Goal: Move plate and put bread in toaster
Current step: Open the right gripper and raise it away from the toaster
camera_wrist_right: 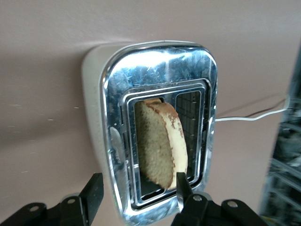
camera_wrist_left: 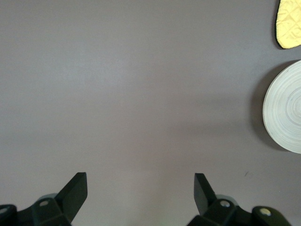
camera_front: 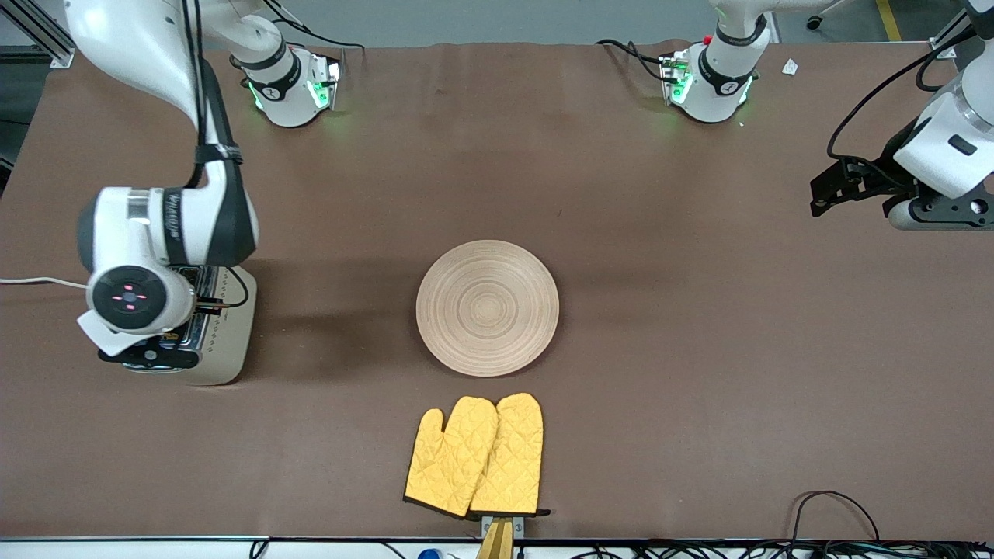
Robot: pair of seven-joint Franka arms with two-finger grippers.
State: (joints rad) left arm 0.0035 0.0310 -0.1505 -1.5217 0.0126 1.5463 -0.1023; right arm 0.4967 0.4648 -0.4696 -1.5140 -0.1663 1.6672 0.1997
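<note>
The toaster point(camera_front: 225, 349) stands at the right arm's end of the table, largely covered by the right arm's hand. In the right wrist view its chrome top point(camera_wrist_right: 117, 89) fills the middle. The bread point(camera_wrist_right: 160, 146) stands tilted in one slot, its top edge sticking out. My right gripper point(camera_wrist_right: 138, 190) is open just above the toaster, and one fingertip point(camera_wrist_right: 182, 186) is close beside the bread without holding it. The plate point(camera_front: 487, 308) lies empty at the table's middle and also shows in the left wrist view point(camera_wrist_left: 287, 108). My left gripper point(camera_wrist_left: 141, 188) is open and empty, waiting over bare table at the left arm's end point(camera_front: 835, 190).
A pair of yellow oven mitts point(camera_front: 477, 454) lies nearer to the front camera than the plate, by the table's edge; one tip shows in the left wrist view point(camera_wrist_left: 289, 23). The toaster's white cord point(camera_front: 39, 281) runs off the table's end. Brown tabletop point(camera_front: 699, 349) spreads between plate and left arm.
</note>
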